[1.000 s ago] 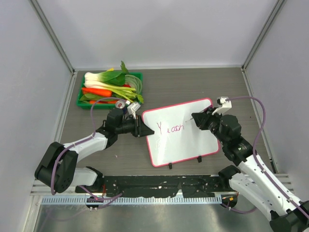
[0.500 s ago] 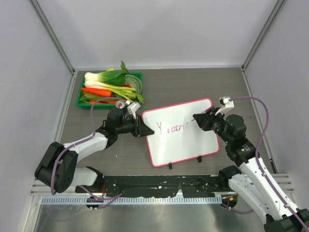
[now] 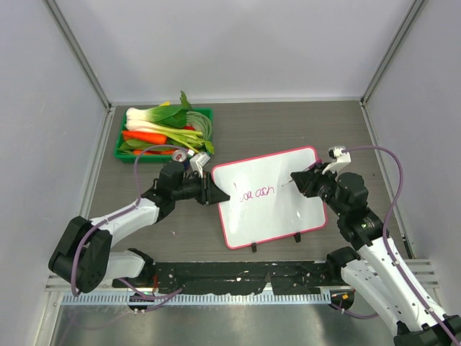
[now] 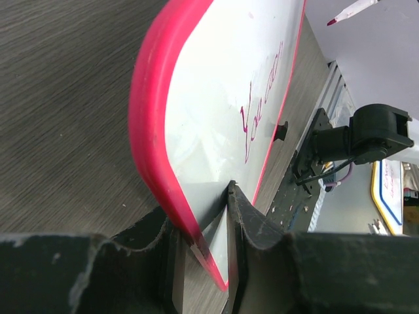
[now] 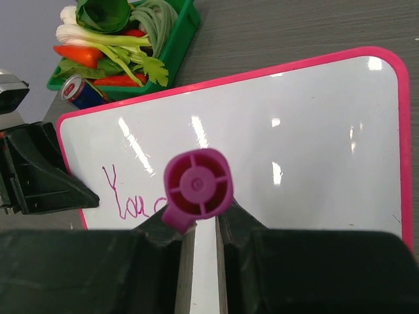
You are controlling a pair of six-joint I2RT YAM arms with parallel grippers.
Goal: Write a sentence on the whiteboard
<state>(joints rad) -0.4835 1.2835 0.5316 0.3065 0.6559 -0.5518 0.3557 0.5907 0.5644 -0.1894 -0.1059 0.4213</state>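
Observation:
The whiteboard [image 3: 277, 216] has a pink-red frame and lies tilted on the table, right of centre. Pink-purple cursive reading "You can" [image 3: 256, 192] runs across its upper left. My left gripper [image 3: 218, 193] is shut on the board's left edge, and the frame sits between the jaws in the left wrist view [image 4: 204, 252]. My right gripper [image 3: 306, 180] is shut on a magenta marker [image 5: 198, 188]. Its tip [image 3: 289, 181] points at the board just right of the writing. I cannot tell whether the tip touches. The writing also shows in the left wrist view [image 4: 258, 111] and the right wrist view [image 5: 131, 199].
A green tray [image 3: 204, 115] of vegetables stands at the back left, close behind my left gripper. A small blue and red can [image 5: 82, 93] lies between the tray and the board. Two black feet [image 3: 253, 248] stick out at the board's near edge. Grey walls enclose the table.
My right gripper has shifted slightly right with the marker, away from the last letter. The left gripper keeps its hold on the board's edge.

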